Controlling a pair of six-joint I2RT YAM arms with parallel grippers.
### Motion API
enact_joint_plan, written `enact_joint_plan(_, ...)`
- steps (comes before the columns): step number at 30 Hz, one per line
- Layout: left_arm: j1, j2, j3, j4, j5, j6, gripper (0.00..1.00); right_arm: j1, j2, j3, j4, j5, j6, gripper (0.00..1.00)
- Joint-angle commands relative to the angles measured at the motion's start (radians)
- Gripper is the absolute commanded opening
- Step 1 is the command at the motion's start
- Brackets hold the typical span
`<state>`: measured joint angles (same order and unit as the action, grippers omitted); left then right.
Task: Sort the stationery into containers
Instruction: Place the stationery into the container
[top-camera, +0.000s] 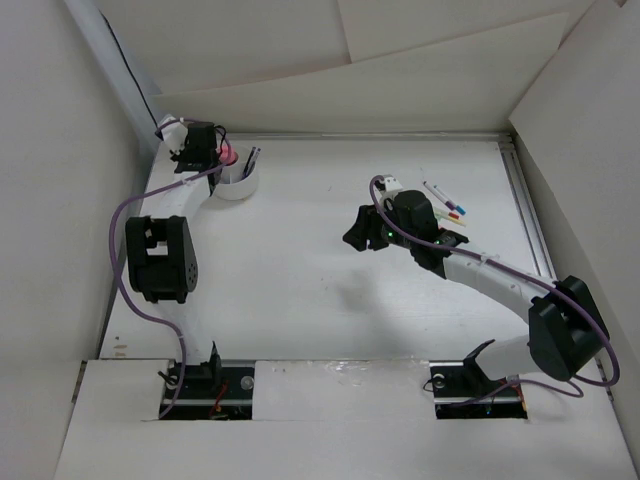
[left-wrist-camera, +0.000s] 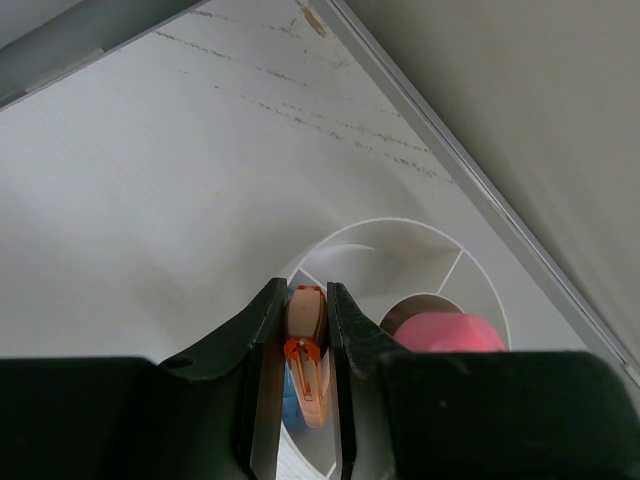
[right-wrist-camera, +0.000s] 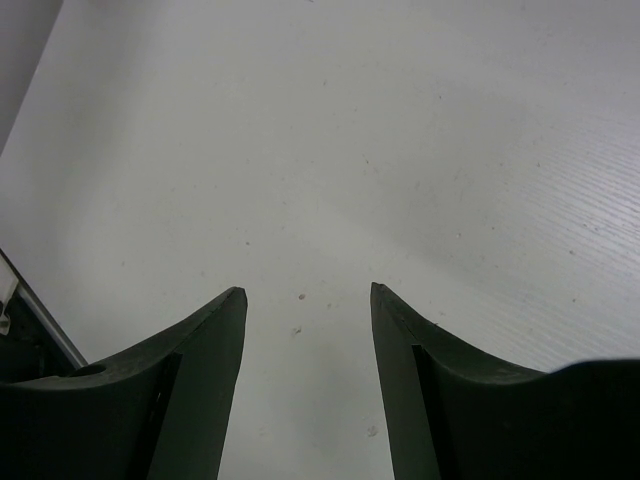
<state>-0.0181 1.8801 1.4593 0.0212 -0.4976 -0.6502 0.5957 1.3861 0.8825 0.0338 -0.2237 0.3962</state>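
In the left wrist view my left gripper (left-wrist-camera: 303, 288) is shut on a stubby orange piece (left-wrist-camera: 306, 325), held over the round white cup (left-wrist-camera: 400, 245) with inner dividers. One compartment holds a tube with a round pink cap (left-wrist-camera: 448, 332), and a blue piece (left-wrist-camera: 289, 398) shows below the orange one. From above, the left gripper (top-camera: 213, 158) hangs at the cup (top-camera: 238, 184) in the far left corner, where thin pens (top-camera: 251, 160) stand. Several pens with coloured caps (top-camera: 446, 203) lie on the table at the far right. My right gripper (top-camera: 358, 234) (right-wrist-camera: 305, 295) is open over bare table, holding nothing.
White board walls close in the table on the left, back and right. A metal rail (top-camera: 525, 215) runs along the right edge, and another passes close behind the cup (left-wrist-camera: 470, 180). Purple cables (top-camera: 125, 225) loop off both arms.
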Motion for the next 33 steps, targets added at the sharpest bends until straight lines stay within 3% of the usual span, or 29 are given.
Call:
enact_joint_plan(1,-0.020,0.004,0.052,0.042,-0.052,0.030,0.00,-0.005,-0.024,-0.008,0.074,0.006,0.004,0.59)
enact_joint_plan(10,-0.020,0.013,0.041,0.060,-0.042,0.021,0.09,-0.005,-0.024,-0.008,0.083,0.006,0.004,0.59)
enact_joint_plan(16,-0.020,0.002,0.023,0.069,-0.024,0.021,0.23,-0.005,-0.024,-0.017,0.083,0.006,0.004,0.59)
enact_joint_plan(27,-0.020,-0.055,-0.020,0.103,-0.004,0.021,0.27,-0.014,-0.042,-0.026,0.083,0.006,0.004,0.59)
enact_joint_plan(30,-0.020,-0.131,-0.069,0.156,0.025,0.021,0.25,-0.023,-0.053,-0.037,0.083,0.027,0.013,0.55)
enact_joint_plan(32,-0.020,-0.198,-0.099,0.183,0.057,0.021,0.23,-0.042,-0.064,-0.037,0.092,0.038,0.024,0.46)
enact_joint_plan(33,-0.020,-0.222,-0.129,0.209,0.071,0.012,0.21,-0.042,-0.064,-0.037,0.092,0.052,0.033,0.35)
